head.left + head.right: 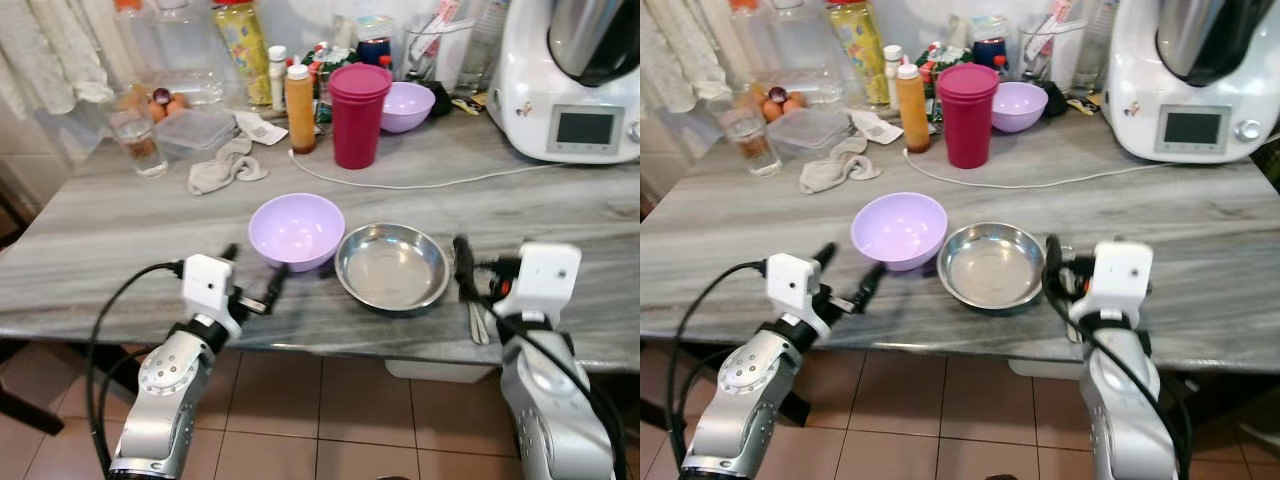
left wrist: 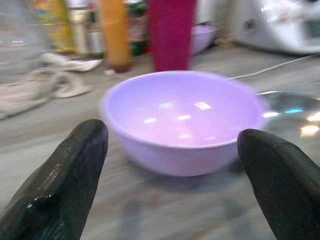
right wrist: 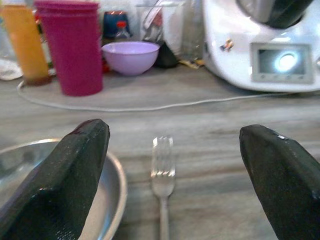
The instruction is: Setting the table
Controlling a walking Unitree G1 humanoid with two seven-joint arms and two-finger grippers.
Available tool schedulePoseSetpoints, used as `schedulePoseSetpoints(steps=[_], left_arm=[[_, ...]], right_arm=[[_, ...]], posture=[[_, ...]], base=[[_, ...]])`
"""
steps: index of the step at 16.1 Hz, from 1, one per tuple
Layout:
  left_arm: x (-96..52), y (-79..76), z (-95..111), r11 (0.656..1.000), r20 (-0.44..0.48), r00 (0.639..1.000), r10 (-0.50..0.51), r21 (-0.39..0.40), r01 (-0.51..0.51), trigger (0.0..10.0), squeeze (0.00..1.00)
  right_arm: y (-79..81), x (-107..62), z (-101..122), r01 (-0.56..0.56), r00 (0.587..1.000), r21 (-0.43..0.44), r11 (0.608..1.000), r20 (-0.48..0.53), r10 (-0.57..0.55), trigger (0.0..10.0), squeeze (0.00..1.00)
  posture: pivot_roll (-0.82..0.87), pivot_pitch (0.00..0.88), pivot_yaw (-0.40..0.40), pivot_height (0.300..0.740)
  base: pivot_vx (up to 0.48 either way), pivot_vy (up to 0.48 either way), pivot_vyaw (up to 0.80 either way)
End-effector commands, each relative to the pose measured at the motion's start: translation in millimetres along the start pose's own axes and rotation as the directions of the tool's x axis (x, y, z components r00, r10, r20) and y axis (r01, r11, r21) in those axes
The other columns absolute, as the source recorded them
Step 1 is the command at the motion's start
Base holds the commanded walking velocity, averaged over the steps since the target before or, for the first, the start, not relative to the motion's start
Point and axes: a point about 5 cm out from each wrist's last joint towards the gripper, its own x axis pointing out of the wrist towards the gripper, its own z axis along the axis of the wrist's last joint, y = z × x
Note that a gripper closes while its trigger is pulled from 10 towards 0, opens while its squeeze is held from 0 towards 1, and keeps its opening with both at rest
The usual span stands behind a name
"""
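A lilac bowl (image 1: 296,230) stands on the grey marble table (image 1: 120,240), touching a shallow steel bowl (image 1: 392,267) on its right. A fork (image 3: 162,170) lies flat to the right of the steel bowl, tines pointing away from me. My left gripper (image 1: 252,270) is open and low at the table's front edge, just short of the lilac bowl (image 2: 180,115), with its fingertips (image 2: 90,145) spread narrower than the bowl. My right gripper (image 1: 480,275) is open over the fork's handle, one finger on each side, with the steel bowl (image 3: 107,190) beside it.
At the back stand a magenta tumbler (image 1: 358,112), a second lilac bowl (image 1: 408,105), an orange bottle (image 1: 300,108), a glass (image 1: 135,140), a plastic box (image 1: 195,130) and a white kitchen machine (image 1: 575,80). A white cable (image 1: 400,185) and a crumpled cloth (image 1: 225,168) lie mid-table.
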Motion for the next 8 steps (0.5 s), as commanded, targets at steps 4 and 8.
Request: schedulePoseSetpoints(steps=[4, 8], left_arm=[[4.6, 13.5, 2.0, 0.993, 0.006, 0.993, 0.114, 0.029, -0.114, 10.0, 0.00], [5.8, 11.1, 0.7, 0.988, -0.003, 0.990, 0.143, 0.055, -0.142, 10.0, 0.00]], right_arm=[[0.3, 1.4, -2.7, 0.004, 1.000, 0.000, 1.000, -0.018, -0.004, 10.0, 0.00], [2.5, 4.4, 4.4, -0.005, 1.000, 0.005, 1.000, 0.019, 0.005, 10.0, 0.00]], posture=[[-0.34, 0.040, 0.057, 0.740], [-0.33, 0.041, 0.057, 0.740]], base=[[0.000, 0.000, -0.74], [0.000, 0.000, -0.37]])
